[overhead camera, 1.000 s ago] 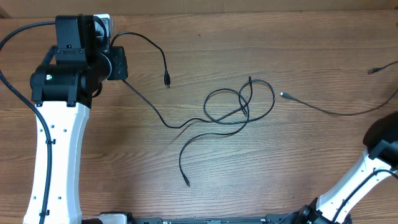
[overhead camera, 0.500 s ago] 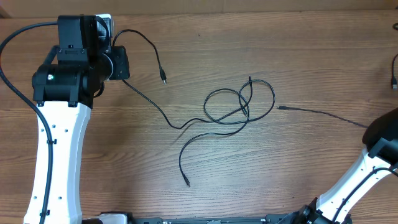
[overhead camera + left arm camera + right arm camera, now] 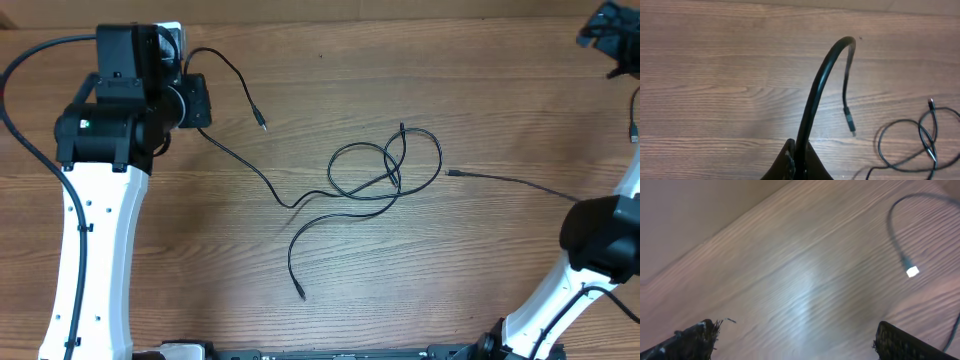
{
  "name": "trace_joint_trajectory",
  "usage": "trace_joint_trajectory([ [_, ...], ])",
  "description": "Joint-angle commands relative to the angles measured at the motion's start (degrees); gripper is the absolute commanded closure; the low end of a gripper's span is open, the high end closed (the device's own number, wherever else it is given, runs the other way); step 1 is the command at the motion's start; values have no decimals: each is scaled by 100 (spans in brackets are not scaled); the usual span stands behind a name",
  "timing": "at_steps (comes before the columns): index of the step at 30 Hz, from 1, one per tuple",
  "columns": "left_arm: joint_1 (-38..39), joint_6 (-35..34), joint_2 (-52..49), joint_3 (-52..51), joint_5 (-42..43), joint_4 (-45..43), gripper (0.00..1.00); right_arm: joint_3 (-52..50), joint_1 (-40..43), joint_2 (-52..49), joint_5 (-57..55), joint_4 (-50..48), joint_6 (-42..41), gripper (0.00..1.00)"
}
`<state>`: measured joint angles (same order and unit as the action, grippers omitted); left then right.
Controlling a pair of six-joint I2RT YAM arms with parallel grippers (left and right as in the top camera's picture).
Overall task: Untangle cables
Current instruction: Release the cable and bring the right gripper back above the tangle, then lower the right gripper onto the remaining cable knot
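Observation:
My left gripper (image 3: pixel 200 103) is shut on a thin black cable (image 3: pixel 240 160) at the back left. In the left wrist view the gripper (image 3: pixel 799 156) pinches that cable (image 3: pixel 815 90), which arches up and over, its plug (image 3: pixel 850 121) hanging free. The same cable runs down into a looped tangle (image 3: pixel 385 170) mid-table, with a loose end (image 3: pixel 300 292) near the front. A second cable (image 3: pixel 510 182) lies flat to the right of the tangle, apart from it. My right gripper (image 3: pixel 603 30) is open at the far right corner, its jaws (image 3: pixel 797 342) wide over bare wood.
A short piece of cable with a pale plug (image 3: pixel 911 271) lies near the right gripper, and a dark strand (image 3: pixel 635 115) shows at the table's right edge. The left arm's white body (image 3: pixel 90 230) covers the table's left side. The right arm's base (image 3: pixel 600 240) stands front right.
The right gripper opened and let go of the right cable, which dropped flat on the table. That arm then swung up into the far right corner. The left gripper barely shifted.

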<state>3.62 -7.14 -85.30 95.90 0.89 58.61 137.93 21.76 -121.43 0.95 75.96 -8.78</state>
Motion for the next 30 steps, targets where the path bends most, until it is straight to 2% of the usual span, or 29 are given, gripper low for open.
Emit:
trace_joint_trajectory([
  [1, 234, -13, -9, -17, 37, 7, 95, 85, -313, 267, 376, 466, 13, 0],
  [12, 428, 608, 70, -17, -98, 229, 95, 83, -1628, 444, 684, 1587, -15, 0],
  [20, 428, 686, 70, -17, -1451, 564, 96, 83, -2804, 444, 682, 1725, -13, 0],
  [24, 417, 680, 66, -17, -1596, 378, 95, 83, -3169, 442, 662, 1742, -13, 0],
  [25, 417, 680, 66, -17, -1615, 315, 86, 83, -3220, 442, 662, 1746, -13, 0],
  [26, 411, 686, 66, -17, -1639, 260, 63, 83, -3276, 442, 662, 1766, -13, 0],
  [27, 407, 699, 66, -17, -1657, 216, 37, 83, -3309, 442, 664, 1792, -13, 0],
  [28, 393, 699, 66, -17, -1655, 184, 1, 83, -3344, 442, 664, 1851, -11, 0],
  [30, 389, 699, 66, -17, -1652, 166, 0, 83, -3370, 442, 664, 1965, -9, 0],
])
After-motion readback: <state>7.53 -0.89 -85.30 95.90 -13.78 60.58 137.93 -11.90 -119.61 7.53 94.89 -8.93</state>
